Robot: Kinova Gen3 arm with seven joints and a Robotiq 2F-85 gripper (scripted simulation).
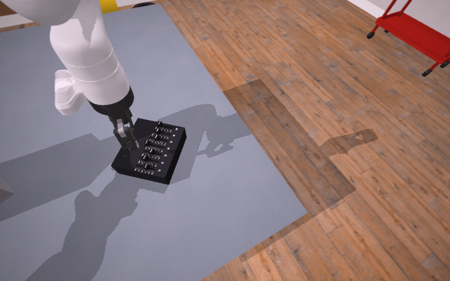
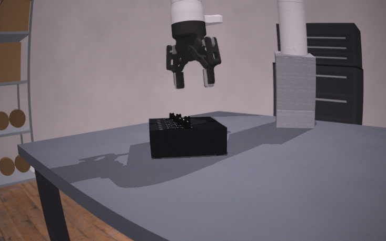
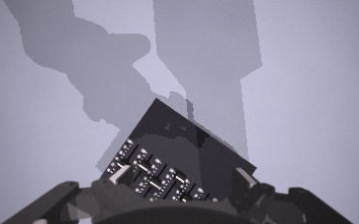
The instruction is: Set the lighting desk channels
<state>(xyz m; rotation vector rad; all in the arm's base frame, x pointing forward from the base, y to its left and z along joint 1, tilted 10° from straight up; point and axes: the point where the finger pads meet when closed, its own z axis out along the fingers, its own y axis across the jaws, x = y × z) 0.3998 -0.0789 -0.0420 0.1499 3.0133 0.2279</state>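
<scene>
The black lighting desk [image 1: 148, 150] stands flat on the grey table, with several faders in a row along its top. It also shows in the exterior view [image 2: 187, 137] and in the wrist view [image 3: 177, 154]. The fader caps [image 2: 179, 119] stick up from the top; their levels are too small to read. My gripper [image 2: 193, 79] is open and empty. It hangs well above the desk, over the fader area, fingers pointing down. In the top view the gripper [image 1: 128, 141] overlaps the desk's left part.
The arm's grey base block [image 2: 295, 89] stands at the back of the table. The table edge runs close to the desk's right side in the top view. A red cart [image 1: 425, 36] stands on the wooden floor far off. Shelves [image 2: 2, 89] stand beyond the table.
</scene>
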